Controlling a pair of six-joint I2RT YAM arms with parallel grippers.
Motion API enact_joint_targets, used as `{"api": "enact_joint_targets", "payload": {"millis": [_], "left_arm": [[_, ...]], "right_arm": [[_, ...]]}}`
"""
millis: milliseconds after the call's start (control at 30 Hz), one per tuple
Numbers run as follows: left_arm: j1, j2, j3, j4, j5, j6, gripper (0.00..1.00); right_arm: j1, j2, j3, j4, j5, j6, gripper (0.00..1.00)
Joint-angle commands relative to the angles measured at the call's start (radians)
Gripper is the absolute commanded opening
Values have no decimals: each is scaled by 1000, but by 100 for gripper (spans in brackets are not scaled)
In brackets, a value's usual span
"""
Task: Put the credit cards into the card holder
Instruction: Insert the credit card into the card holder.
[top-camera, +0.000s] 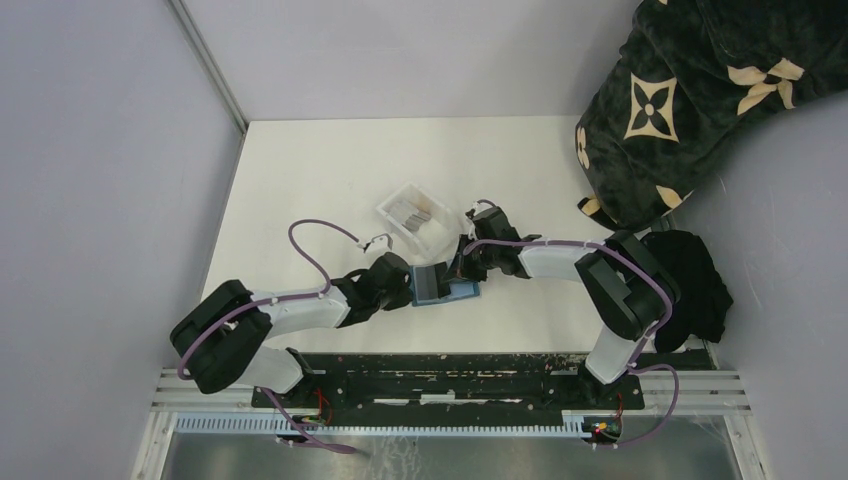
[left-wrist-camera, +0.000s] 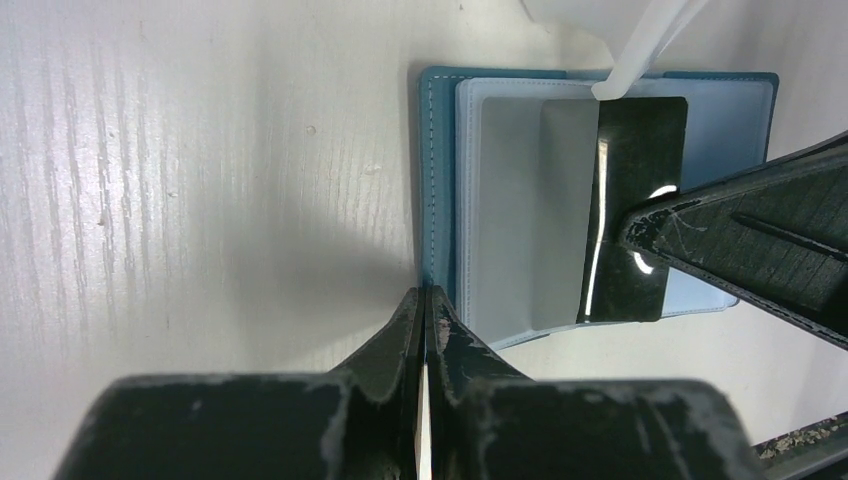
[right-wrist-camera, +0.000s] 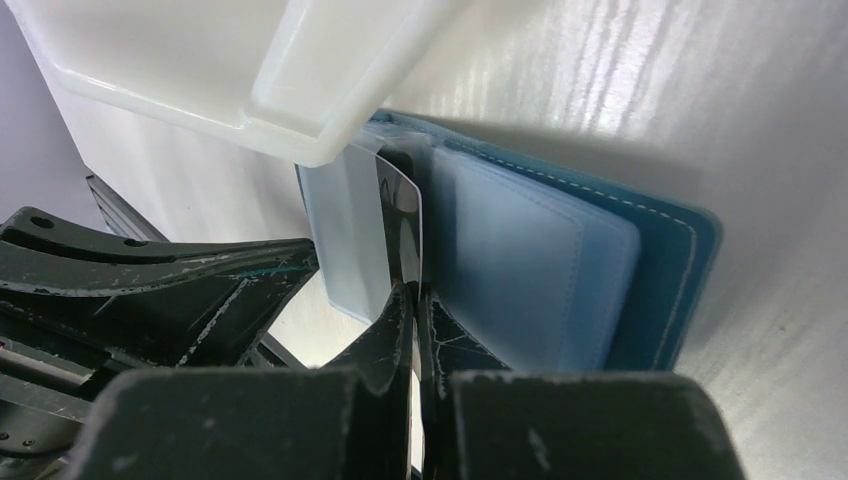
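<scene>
- The left gripper (left-wrist-camera: 425, 300) had its fingers pinched almost flat together, the tips closed on the edge of the wallet's (left-wrist-camera: 437, 180) teal cover.
- The wallet lay open on the white table (left-wrist-camera: 200, 200) straight ahead of those tips, with its clear inner sleeves facing up.
- The right gripper (right-wrist-camera: 412, 295) was clamped narrowly on one end of a dark, glossy card (right-wrist-camera: 402, 225).
- Beyond the right fingertips, the far end of the card sat in a clear sleeve of the wallet, with the held end sticking out.
- From the left wrist, the card lay to the right of the left fingertips, across the sleeve, with the right gripper's fingers meeting it from the right.
- A clear plastic tray (right-wrist-camera: 200, 60) sat just past the wallet, ahead of both grippers, its corner overhanging the wallet's far edge.
- More cards (top-camera: 415, 212) lay inside the tray; they were too small for me to count.
</scene>
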Motion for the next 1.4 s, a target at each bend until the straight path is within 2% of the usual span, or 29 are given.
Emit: {"api": "enact_joint_targets", "payload": {"millis": [0, 100, 267, 400, 533, 867, 1367], "left_arm": [[-18, 62, -17, -32, 43, -8, 7], [-20, 68, -11, -32, 43, -6, 7], [-20, 66, -11, -31, 37, -6, 6], [-20, 67, -11, -23, 36, -6, 6], [-20, 70, -10, -9, 39, -7, 6], [-21, 70, -20, 62, 70, 10, 6], [-22, 102, -2, 128, 110, 29, 6]], "right_arm": [[47, 53, 19, -88, 64, -48, 1], [57, 53, 37, -114, 69, -62, 7], [56, 27, 77, -199, 112, -111, 38], [57, 27, 107, -250, 129, -136, 51], [61, 32, 137, -291, 141, -151, 54], [139, 103, 286, -443, 235, -200, 55], [194, 134, 393, -525, 246, -226, 56]]}}
